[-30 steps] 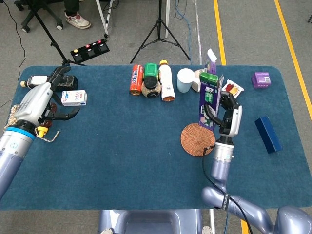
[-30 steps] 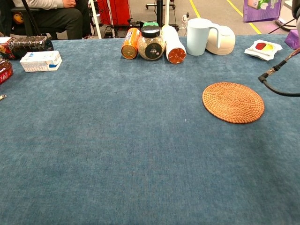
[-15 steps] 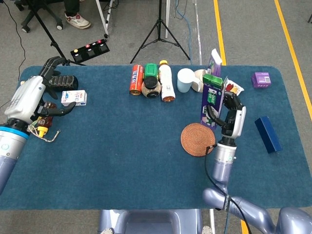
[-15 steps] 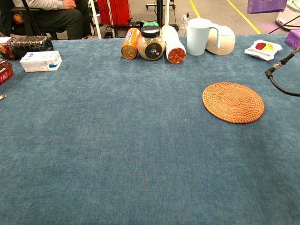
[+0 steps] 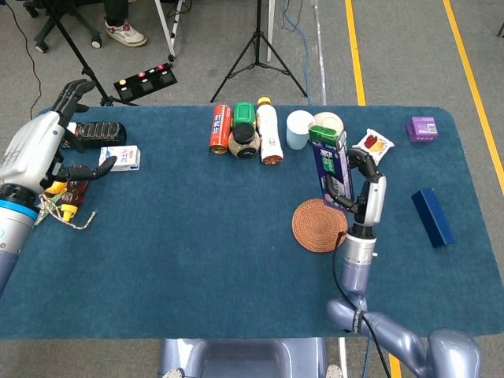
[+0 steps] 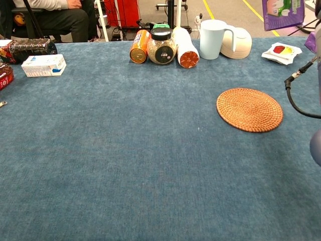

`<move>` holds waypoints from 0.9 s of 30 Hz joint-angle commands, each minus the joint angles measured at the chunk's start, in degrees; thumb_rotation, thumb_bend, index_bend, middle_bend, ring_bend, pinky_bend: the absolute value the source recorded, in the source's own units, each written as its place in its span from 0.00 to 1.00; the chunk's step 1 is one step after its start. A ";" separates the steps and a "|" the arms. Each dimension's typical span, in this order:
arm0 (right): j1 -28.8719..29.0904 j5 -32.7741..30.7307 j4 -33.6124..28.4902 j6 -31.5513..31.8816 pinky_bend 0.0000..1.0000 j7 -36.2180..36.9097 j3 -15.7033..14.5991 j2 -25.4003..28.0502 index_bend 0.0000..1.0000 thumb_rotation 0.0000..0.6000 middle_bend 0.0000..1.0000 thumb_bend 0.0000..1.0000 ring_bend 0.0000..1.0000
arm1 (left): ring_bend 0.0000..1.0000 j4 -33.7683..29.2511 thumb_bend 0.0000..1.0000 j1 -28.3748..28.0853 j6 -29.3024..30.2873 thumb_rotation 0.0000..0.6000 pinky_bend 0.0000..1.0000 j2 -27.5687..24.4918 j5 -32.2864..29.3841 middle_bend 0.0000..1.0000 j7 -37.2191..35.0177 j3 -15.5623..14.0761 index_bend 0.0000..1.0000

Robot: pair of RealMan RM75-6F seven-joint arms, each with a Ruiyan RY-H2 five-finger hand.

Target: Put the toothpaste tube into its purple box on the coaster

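My right hand (image 5: 361,187) grips the tall purple box (image 5: 324,167) upright, its green-edged top end up. The box hangs high above the table, well clear of the round woven coaster (image 5: 319,225). In the chest view only the box's lower end (image 6: 282,7) shows at the top right, well above the coaster (image 6: 249,109). No separate toothpaste tube shows in either view; I cannot tell whether it is inside the box. My left hand (image 5: 35,153) hovers open with fingers spread over the table's far left edge, holding nothing.
An orange can (image 5: 220,128), a jar (image 5: 245,135), a white bottle (image 5: 269,135), a pale blue mug (image 5: 298,129) and a white bowl (image 5: 327,120) line the back. A snack packet (image 5: 374,143), a small purple box (image 5: 422,127) and a dark blue box (image 5: 433,216) lie right. A white carton (image 5: 120,157) and dark bottle (image 5: 98,131) lie left.
My right hand has turned the purple box a little, in about the same place; the pale flap that stuck up from its top no longer shows. My left hand rose a little.
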State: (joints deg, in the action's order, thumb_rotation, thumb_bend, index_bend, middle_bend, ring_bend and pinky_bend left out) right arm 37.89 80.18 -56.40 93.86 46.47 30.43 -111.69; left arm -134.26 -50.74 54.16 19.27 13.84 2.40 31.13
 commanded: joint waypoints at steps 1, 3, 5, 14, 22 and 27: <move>0.31 0.88 2.34 -0.88 0.58 -0.40 -1.80 -0.01 0.34 1.00 0.42 0.52 0.47 | 0.14 -0.45 0.27 0.03 0.20 1.00 0.45 0.12 0.28 0.00 0.71 -0.33 0.00; 0.26 2.40 4.20 -1.94 0.58 -1.70 -4.14 0.74 0.34 1.00 0.43 0.52 0.47 | 0.14 -0.72 0.27 0.29 0.54 1.00 0.45 0.68 1.06 0.00 1.25 -0.82 0.00; 0.17 4.78 6.44 -2.54 0.58 -3.28 -7.12 1.80 0.35 1.00 0.44 0.52 0.47 | 0.14 -0.73 0.27 0.68 0.96 1.00 0.45 1.80 2.44 0.00 2.03 -1.62 0.00; 1.95 16.75 17.79 -2.16 0.59 -13.11 -18.75 6.09 0.37 1.00 0.46 0.52 0.48 | 0.14 -0.12 0.27 2.91 3.78 1.00 0.45 7.88 9.24 0.00 5.52 -6.07 0.00; 3.72 21.28 22.62 -5.61 0.60 -20.11 -24.67 9.20 0.38 1.00 0.47 0.52 0.49 | 0.14 2.42 0.27 5.34 5.45 1.00 0.45 12.61 14.93 0.00 7.30 -9.86 0.00; 4.12 22.46 25.47 -9.46 0.60 -23.77 -27.81 9.65 0.40 1.00 0.47 0.52 0.49 | 0.14 4.27 0.27 6.65 5.47 1.00 0.45 14.87 17.66 0.00 7.06 -11.42 0.00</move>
State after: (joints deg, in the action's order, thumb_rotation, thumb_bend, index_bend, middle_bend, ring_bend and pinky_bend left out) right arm 41.76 102.05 -32.03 85.67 23.78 3.75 -102.34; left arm -130.36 -44.44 59.66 33.72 31.03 9.50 20.11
